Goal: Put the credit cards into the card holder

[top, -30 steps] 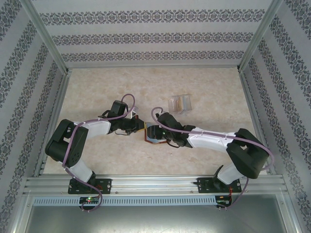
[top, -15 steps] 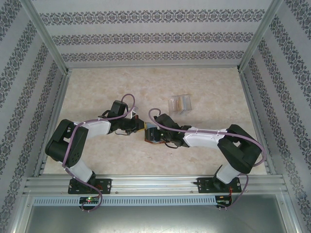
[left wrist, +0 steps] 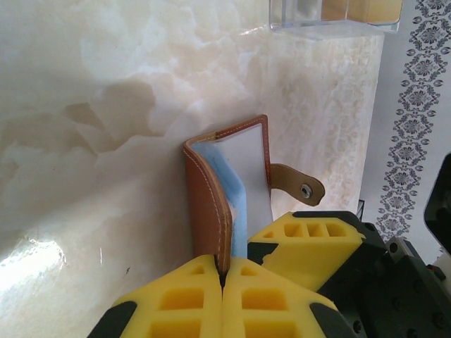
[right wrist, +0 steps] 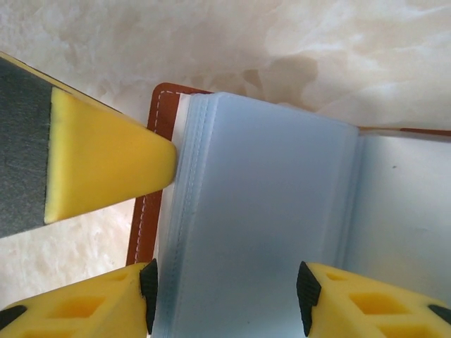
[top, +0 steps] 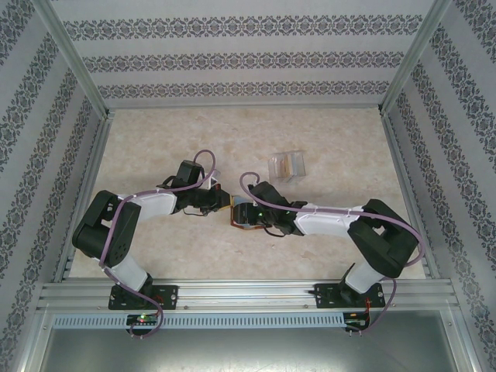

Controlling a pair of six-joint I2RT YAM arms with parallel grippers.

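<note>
My left pincer (left wrist: 224, 273) is clenched on the card holder (left wrist: 208, 184) cover; holder is open, mid-table (left wrist: 106, 141). My right pincer (right wrist: 225, 299) straddles its pale sleeves (right wrist: 271, 190), can't tell if gripping.

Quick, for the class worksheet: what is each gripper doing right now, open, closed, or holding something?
Left gripper: shut on the card holder, pinching its brown cover.
Right gripper: open, jaws apart astride the pale pockets.

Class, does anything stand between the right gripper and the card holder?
Nothing visible does. The right gripper has its fingers on either side of the pale pockets of the card holder, and the left gripper pinches its brown cover.
</note>
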